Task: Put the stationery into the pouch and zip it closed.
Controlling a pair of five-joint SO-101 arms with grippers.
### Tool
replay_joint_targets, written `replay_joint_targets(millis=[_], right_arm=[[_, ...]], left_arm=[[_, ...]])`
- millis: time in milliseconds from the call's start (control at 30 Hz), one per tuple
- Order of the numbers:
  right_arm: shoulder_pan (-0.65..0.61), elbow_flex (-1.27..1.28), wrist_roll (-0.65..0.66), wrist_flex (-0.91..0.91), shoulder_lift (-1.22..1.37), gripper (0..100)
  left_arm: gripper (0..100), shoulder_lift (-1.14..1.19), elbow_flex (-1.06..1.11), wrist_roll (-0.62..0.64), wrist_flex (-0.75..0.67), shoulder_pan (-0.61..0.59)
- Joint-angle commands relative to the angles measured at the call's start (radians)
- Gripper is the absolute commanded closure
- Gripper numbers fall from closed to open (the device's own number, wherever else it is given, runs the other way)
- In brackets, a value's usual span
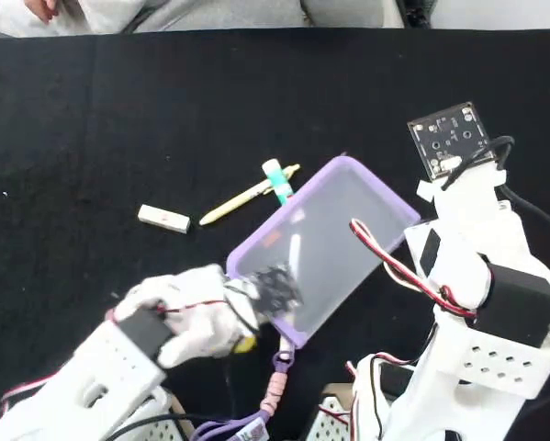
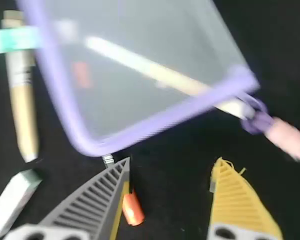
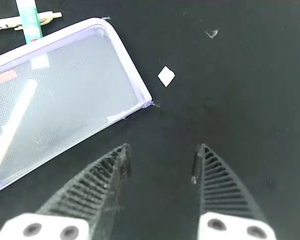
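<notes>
Lilac-edged clear pouch (image 1: 348, 211), cream pen (image 1: 233, 204), white eraser (image 1: 162, 219), black table (image 1: 118, 119).

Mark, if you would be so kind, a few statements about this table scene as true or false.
1. The eraser lies on the table outside the pouch. True.
2. The yellow pen is inside the pouch. False: it lies on the table by the pouch's corner.
3. The right gripper is shut on the pouch. False: it is open over bare table beside it.
4. The left gripper is open. True.

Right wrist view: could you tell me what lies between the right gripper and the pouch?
Bare table separates right gripper from pouch, as the right wrist view shows.
</notes>
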Motion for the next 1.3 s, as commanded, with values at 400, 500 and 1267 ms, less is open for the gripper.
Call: replay_joint_targets(millis=[400,500,1267], right_arm=[[0.017,-0.05,0.006,0.031,-0.01,78.9],[0.017,-0.05,0.003,0.031,-0.01,78.9],[0.169,-0.088,0.086,0.026,-0.012,78.9]], left_arm=[[74,0.532,-0.073,0.02,-0.634,0.019],[74,0.543,-0.114,0.083,-0.707,0.012],[79,1.135,-0.704,0.336,-0.893,-0.14]])
